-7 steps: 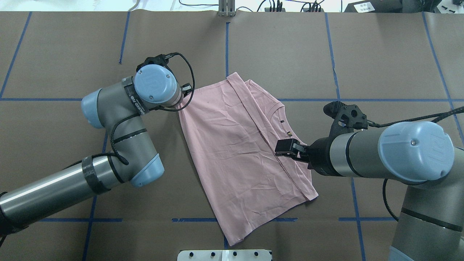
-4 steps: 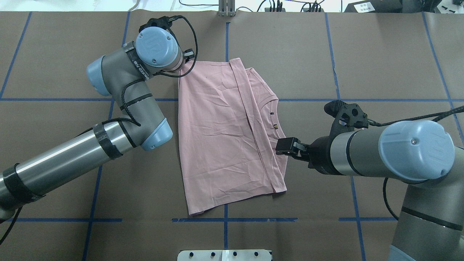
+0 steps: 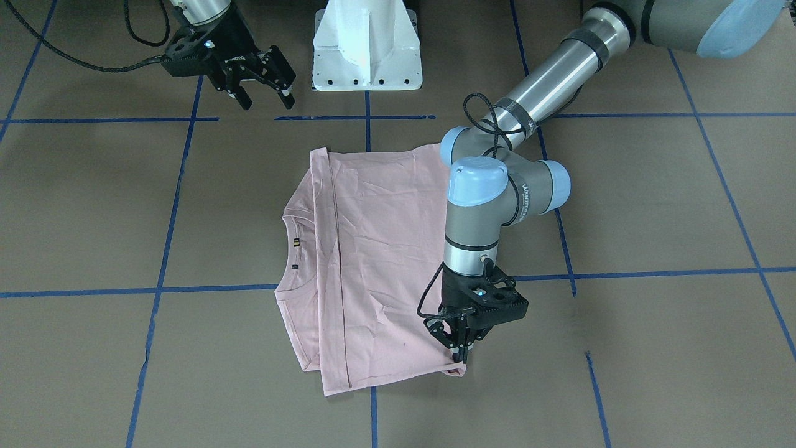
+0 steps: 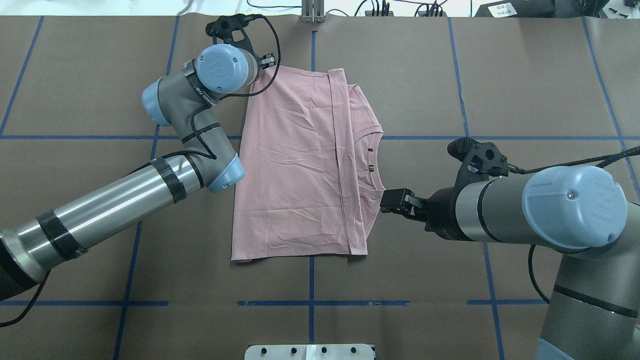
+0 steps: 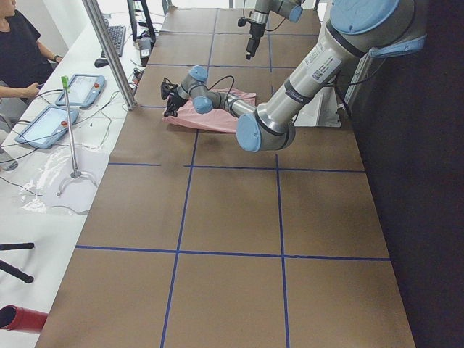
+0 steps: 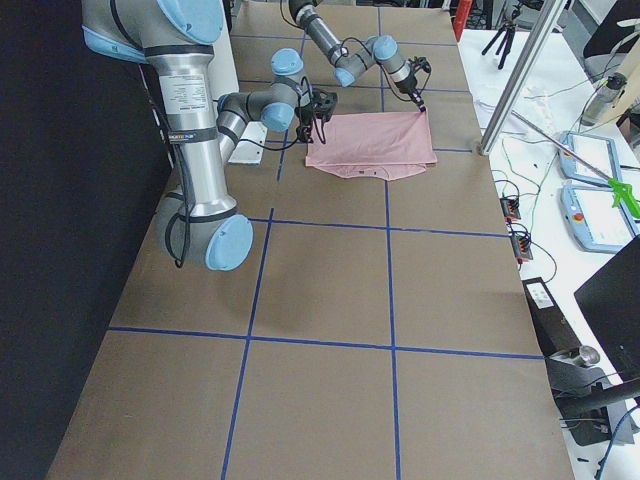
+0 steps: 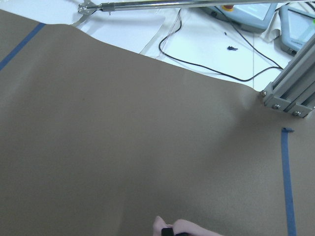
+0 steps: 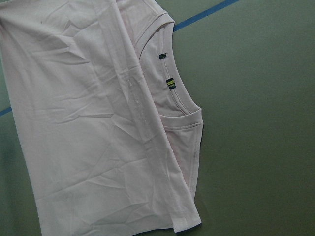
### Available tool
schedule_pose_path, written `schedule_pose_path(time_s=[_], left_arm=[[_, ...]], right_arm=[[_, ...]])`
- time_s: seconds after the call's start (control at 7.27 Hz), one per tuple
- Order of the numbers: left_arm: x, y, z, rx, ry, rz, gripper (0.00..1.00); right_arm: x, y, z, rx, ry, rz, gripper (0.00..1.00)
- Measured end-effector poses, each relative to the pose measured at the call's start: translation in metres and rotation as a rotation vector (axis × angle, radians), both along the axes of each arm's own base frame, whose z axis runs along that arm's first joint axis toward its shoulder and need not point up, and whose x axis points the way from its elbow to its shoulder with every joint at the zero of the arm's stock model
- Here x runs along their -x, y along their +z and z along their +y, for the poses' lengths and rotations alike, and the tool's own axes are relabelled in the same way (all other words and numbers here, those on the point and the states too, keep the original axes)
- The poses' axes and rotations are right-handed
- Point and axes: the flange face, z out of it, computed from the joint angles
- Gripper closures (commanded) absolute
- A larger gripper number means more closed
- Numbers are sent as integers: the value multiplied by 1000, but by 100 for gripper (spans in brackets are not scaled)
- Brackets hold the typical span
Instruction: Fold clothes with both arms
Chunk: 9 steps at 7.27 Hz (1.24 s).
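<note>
The half-folded pale pink T-shirt [image 4: 295,165] was laid flat on the brown paper worktop [image 4: 525,75], before the white pedestal block [image 3: 367,43]. Its corner farthest from that block was pinched by the black left pincer [image 3: 461,354]. The black right pincer [image 3: 266,93] was held spread. A hard pull there, it was judged, might skew the fold.

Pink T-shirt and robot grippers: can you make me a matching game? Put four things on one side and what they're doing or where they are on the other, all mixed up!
Things:
1. T-shirt
2. left gripper
3. right gripper
4. white pedestal block

States:
A. open, holding nothing
B. lying partly folded on the brown table
C. shut on a T-shirt corner
D. standing at the robot's table edge

Pairs: 1-B, 2-C, 3-A, 4-D.
</note>
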Motion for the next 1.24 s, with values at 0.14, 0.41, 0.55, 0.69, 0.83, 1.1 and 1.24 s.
schedule_pose_path(time_s=[0.14,0.41,0.55,0.69,0.83,1.1,1.24], left_arm=[[-2,-1,-3,-8,-8,1,0],[7,-15,-6,-37,-23,104,0],[10,-17,-1,-7,3,155,0],[17,-7,13,47,45,181,0],[33,6,36,94,86,206,0],[66,14,101,227,131,248,0],[67,9,137,327,132,252,0]], right_arm=[[0,0,0,0,0,1,0],[-1,-1,-3,-1,7,0,0],[-2,0,-4,-1,10,4,0],[-1,2,-6,0,11,9,0],[1,4,-6,2,10,15,0],[3,8,-8,4,8,29,0],[6,13,-9,7,6,41,0]])
